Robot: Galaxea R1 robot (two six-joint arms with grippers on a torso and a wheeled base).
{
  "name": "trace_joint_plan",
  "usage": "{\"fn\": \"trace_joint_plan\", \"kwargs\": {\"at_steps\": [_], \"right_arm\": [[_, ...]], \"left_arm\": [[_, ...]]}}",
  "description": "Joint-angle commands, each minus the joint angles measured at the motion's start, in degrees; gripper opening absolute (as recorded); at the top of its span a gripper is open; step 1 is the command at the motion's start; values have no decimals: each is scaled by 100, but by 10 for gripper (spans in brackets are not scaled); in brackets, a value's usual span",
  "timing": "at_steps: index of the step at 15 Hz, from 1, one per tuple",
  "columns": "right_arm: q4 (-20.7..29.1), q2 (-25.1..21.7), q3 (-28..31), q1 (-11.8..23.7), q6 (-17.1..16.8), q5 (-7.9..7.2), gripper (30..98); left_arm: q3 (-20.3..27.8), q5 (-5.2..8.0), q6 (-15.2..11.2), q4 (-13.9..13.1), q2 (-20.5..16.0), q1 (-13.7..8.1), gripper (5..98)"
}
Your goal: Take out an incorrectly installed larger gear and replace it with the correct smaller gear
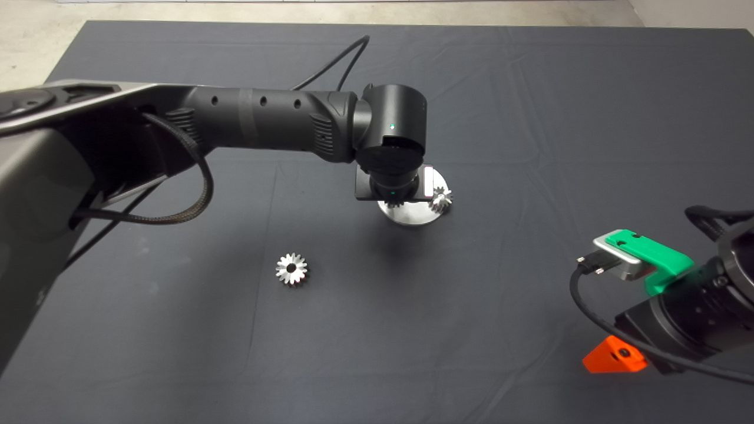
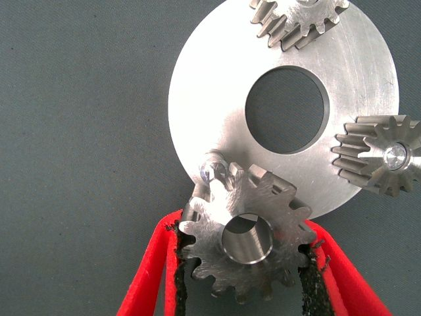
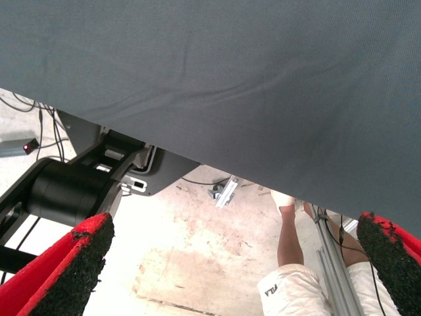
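My left gripper (image 2: 243, 227) is shut on the smaller gear (image 2: 247, 247), a stubby-toothed silver gear with a round bore. It holds the gear over the edge of the round silver plate (image 2: 217, 125). A bare pin (image 2: 212, 172) stands on the plate right beside the gear's rim, outside the bore. Two more small gears (image 2: 299, 20) (image 2: 381, 155) sit on the plate's other pins. In the head view the left wrist hides the fingers above the plate (image 1: 409, 215). The larger gear (image 1: 291, 268), with long pointed teeth, lies flat on the mat, well off to the plate's lower left.
My right gripper (image 1: 615, 356) waits at the mat's lower right edge, open with nothing in it. Its wrist view shows the mat's edge, the floor, the robot's base (image 3: 66, 191) and a person's leg (image 3: 289, 230). A black cable (image 1: 336, 62) loops behind the left arm.
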Motion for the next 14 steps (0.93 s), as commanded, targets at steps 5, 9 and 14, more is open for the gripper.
{"fn": "trace_joint_plan", "kwargs": {"at_steps": [5, 9, 14], "right_arm": [[55, -12, 17, 90, -11, -716, 976], [55, -3, 17, 90, -20, -716, 976], [55, 23, 17, 90, -20, -716, 976]], "left_arm": [[-38, -12, 22, 141, 43, -119, 329], [-91, 5, 39, 252, 43, -110, 329], [-245, 31, 136, 278, 16, -102, 329]]}}
